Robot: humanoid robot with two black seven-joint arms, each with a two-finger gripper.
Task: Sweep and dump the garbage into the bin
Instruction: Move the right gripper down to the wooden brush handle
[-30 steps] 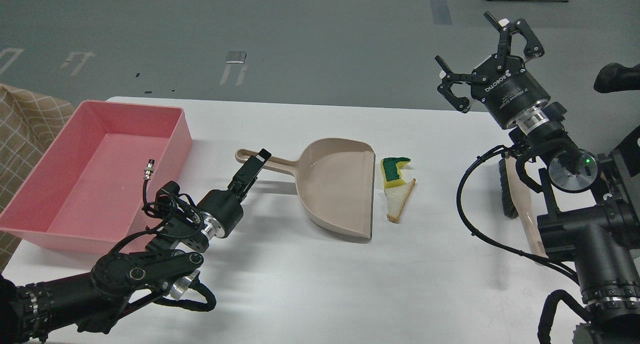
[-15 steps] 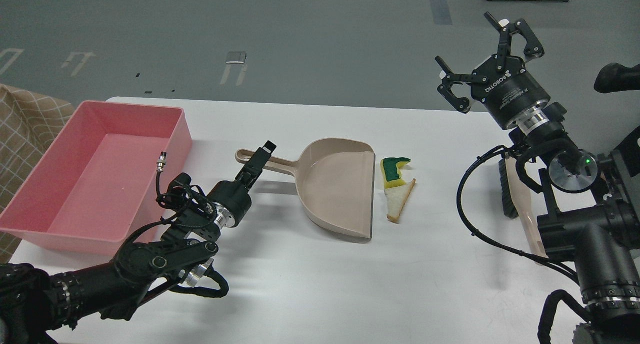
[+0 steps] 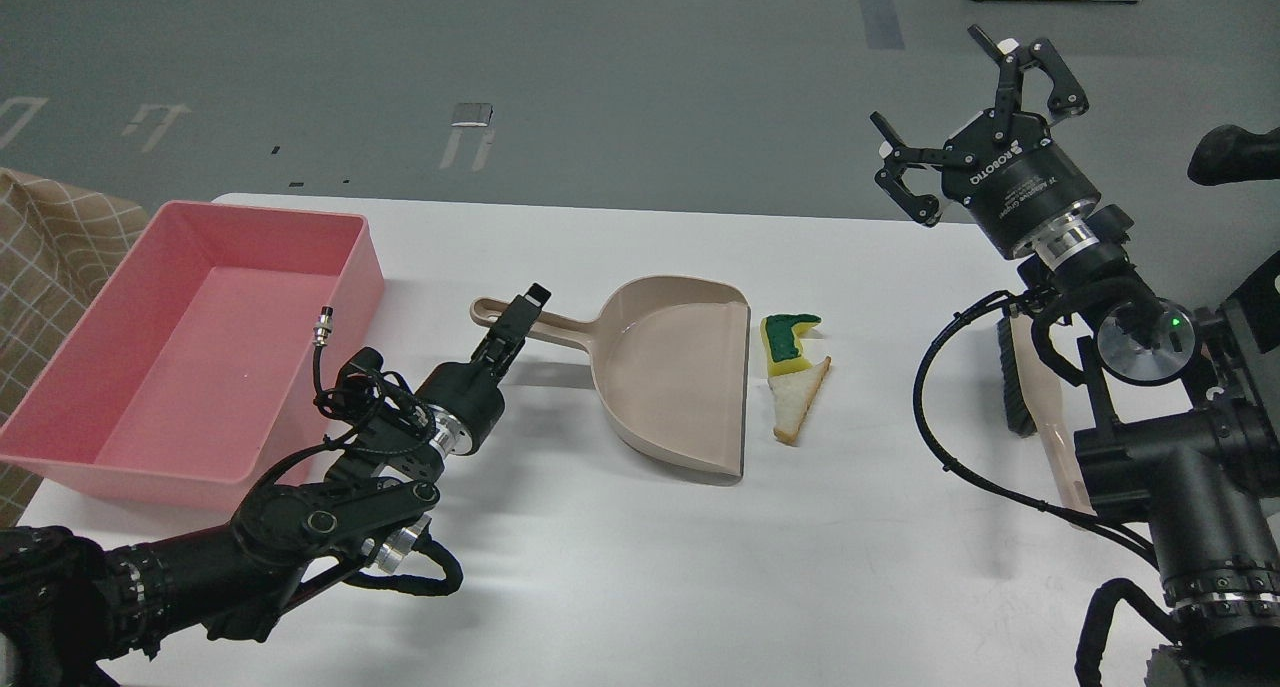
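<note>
The yellow sponge piece with a green top (image 3: 787,344) and the triangular white bread slice (image 3: 798,403) lie touching each other on the white table, just right of the open mouth of the beige dustpan (image 3: 680,367). The pink bin (image 3: 364,279) stands at the table's left and holds nothing. My left gripper (image 3: 525,308) hovers at the dustpan's handle (image 3: 545,330); it is seen edge-on, so its fingers cannot be told apart. My right gripper (image 3: 975,102) is open and empty, raised high at the far right, well away from the garbage.
A brush with black bristles and a beige handle (image 3: 1030,392) lies on the table at the right, partly hidden behind my right arm. A checked cloth (image 3: 50,247) sits left of the bin. The table's far edge runs behind the bin and dustpan.
My left arm has moved forward and right, bringing its gripper further along the dustpan handle; it has barely shifted in the last half second. The right arm, dustpan and garbage have not moved.
</note>
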